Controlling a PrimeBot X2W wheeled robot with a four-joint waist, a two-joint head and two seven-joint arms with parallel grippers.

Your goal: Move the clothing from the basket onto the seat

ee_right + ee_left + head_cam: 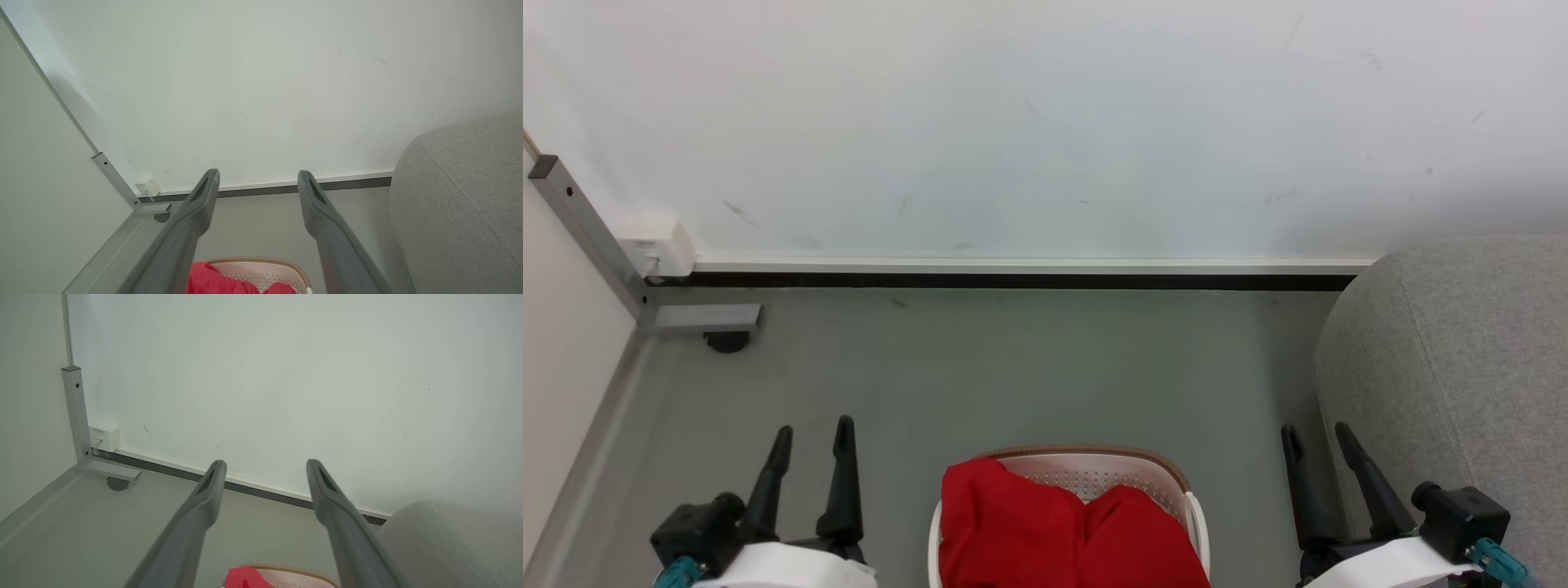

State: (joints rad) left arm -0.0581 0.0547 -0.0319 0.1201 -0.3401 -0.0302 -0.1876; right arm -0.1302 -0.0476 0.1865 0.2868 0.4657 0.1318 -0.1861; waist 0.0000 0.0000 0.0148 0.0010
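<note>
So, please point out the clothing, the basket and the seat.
clothing [1029, 531], head view, middle of the red fabric.
basket [1111, 475], head view, far inner wall with holes.
seat [1462, 367], head view, grey upholstered side.

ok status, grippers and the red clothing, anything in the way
Left gripper open, empty; right gripper open, empty. Clothing heaped in basket, untouched. No obstacle seen between basket and seat.

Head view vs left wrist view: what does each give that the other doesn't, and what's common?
Head view: the right tool, open beside the seat, and the clothing heaped across the basket. Left wrist view: a close look along the open left tool, with the recesses in its fingers. Both: left tool, basket rim, red clothing, seat, wall box, metal frame.
</note>
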